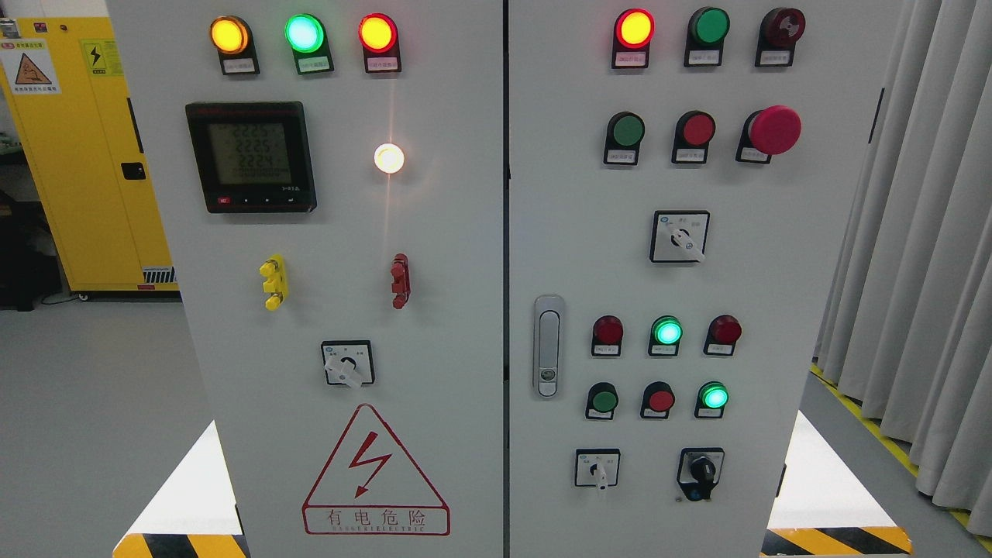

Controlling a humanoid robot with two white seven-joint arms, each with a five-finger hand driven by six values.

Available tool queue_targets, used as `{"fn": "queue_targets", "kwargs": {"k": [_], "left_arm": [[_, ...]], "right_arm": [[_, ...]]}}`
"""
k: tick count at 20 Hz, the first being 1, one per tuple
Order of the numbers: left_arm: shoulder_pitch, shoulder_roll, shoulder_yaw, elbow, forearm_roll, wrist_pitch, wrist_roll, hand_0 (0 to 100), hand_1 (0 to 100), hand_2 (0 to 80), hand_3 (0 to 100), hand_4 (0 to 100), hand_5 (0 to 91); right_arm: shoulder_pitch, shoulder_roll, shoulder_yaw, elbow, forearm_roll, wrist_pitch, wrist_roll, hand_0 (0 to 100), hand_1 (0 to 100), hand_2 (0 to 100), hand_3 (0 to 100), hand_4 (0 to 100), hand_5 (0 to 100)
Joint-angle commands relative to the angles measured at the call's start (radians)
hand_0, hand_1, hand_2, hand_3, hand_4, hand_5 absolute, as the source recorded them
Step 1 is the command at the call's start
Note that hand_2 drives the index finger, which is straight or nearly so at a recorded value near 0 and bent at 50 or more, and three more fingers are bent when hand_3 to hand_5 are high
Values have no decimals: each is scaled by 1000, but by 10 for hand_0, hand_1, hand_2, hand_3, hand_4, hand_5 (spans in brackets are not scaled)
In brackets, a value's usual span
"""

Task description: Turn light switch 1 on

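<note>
Striped yellow-black floor tape [182, 545] sits at bottom left, a matching strip [837, 540] at bottom right, both at the foot of a grey control cabinet [449, 256] w/ two doors. Neither robot hand shows in the head view, so finger state can't be told, and no hand-to-switch relation can be given.

Which control is "light switch 1" can't be told; labels too small to read. Candidate switches: white rotary switch [348, 364] on left door above the red warning triangle [375, 473]; white rotary switch [680, 236] mid right door; small white rotary switch [597, 468] low on right door, w/ a black knob switch [701, 473] beside it.

Left door: top row of lit lamps, orange [229, 35], green [304, 32], red-rimmed [377, 32]. Below, digital meter [250, 156] w/ a lit white lamp [389, 158] to its right. Yellow terminal [273, 282] and red terminal [400, 280] sit under those.

Right door: lit red lamp [635, 28] top row, red mushroom button [773, 129] in second row, door handle [548, 345] at door's left edge. Lower rows hold two lit green lamps [666, 332] [714, 396] among unlit red and green ones.

Room: yellow cabinet [85, 147] back left on grey floor [93, 403], grey curtain [922, 232] at right.
</note>
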Motion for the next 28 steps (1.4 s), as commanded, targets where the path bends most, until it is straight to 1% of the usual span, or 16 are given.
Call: {"fn": "queue_targets", "kwargs": {"k": [1, 2, 4, 6, 8, 9, 11, 13, 14, 17, 19, 28], "left_arm": [[-3, -23, 4, 227, 2, 128, -46, 166, 192, 0, 0, 52, 0], [-9, -23, 3, 227, 2, 145, -47, 169, 199, 0, 0, 4, 0], [-17, -21, 1, 228, 0, 171, -49, 181, 208, 0, 0, 0, 0], [-24, -20, -1, 228, -8, 217, -44, 195, 213, 0, 0, 0, 0], [-40, -15, -2, 230, -8, 261, -53, 211, 203, 0, 0, 0, 0], [-50, -15, -2, 230, -9, 275, -53, 227, 176, 0, 0, 0, 0], [-72, -21, -8, 230, -18, 295, -38, 235, 167, 0, 0, 0, 0], [-96, -21, -25, 230, -29, 346, -7, 241, 145, 0, 0, 0, 0], [-103, -23, -36, 230, -29, 361, -3, 241, 141, 0, 0, 0, 0], [-109, -24, -74, 231, -29, 363, 8, 242, 126, 0, 0, 0, 0], [-110, -27, -76, 242, -28, 363, 16, 247, 122, 0, 0, 0, 0], [-121, -32, -76, 248, -20, 361, 14, 265, 92, 0, 0, 0, 0]], "right_arm": [[0, 0, 0, 0, 0, 0, 5, 0, 500, 40, 0, 0, 0], [0, 0, 0, 0, 0, 0, 5, 0, 500, 40, 0, 0, 0], [0, 0, 0, 0, 0, 0, 5, 0, 500, 40, 0, 0, 0], [0, 0, 0, 0, 0, 0, 5, 0, 500, 40, 0, 0, 0], [0, 0, 0, 0, 0, 0, 5, 0, 500, 40, 0, 0, 0], [0, 0, 0, 0, 0, 0, 5, 0, 500, 40, 0, 0, 0], [0, 0, 0, 0, 0, 0, 3, 0, 500, 40, 0, 0, 0], [0, 0, 0, 0, 0, 0, 3, 0, 500, 40, 0, 0, 0], [0, 0, 0, 0, 0, 0, 5, 0, 500, 40, 0, 0, 0], [0, 0, 0, 0, 0, 0, 3, 0, 500, 40, 0, 0, 0], [0, 0, 0, 0, 0, 0, 5, 0, 500, 40, 0, 0, 0], [0, 0, 0, 0, 0, 0, 5, 0, 500, 40, 0, 0, 0]]}}
